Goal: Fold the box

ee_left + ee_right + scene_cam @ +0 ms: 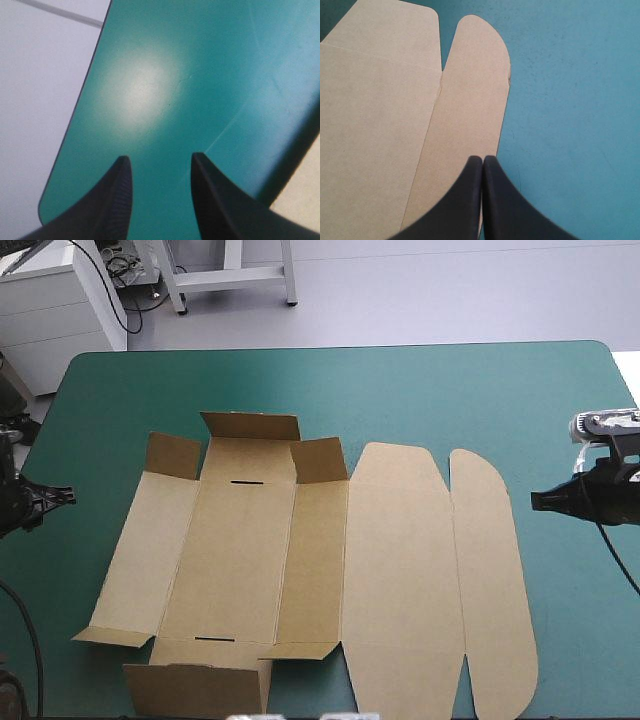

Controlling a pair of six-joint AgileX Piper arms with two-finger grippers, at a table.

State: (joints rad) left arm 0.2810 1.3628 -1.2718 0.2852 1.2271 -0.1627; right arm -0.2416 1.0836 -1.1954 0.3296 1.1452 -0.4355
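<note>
1. the box lies opened out as one brown sheet on the table's teal-green cover. it spans from left of centre toward the right, and its near end reaches the near edge of the high view.
2. most of the sheet is flat. at the far end three short flaps stand up. at the near left another flap, the near flap, is also raised.
3. two thin slots are cut in the base panel, one toward the far end and one toward the near end.
4. the right part lies flat: the wide lid panel, then the rounded flap, with a crease between them.
5. left gripper: released, its black fingers apart with nothing between them. it sits at the table's left edge, apart from the box. ahead of it is bare cover with a pale glare patch.
6. right gripper: clenched, its fingers meeting in one point, grasping nothing. it sits at the right edge, pointing left. the rounded flap's edge lies just ahead of its tips; contact cannot be told.
7. in the way: only the raised flaps stand above the sheet, all on its left half.
8. open room: a broad band of bare cover runs along the far edge. a strip lies between the rounded flap and the right edge, and a narrower strip lies left of the box.
</note>
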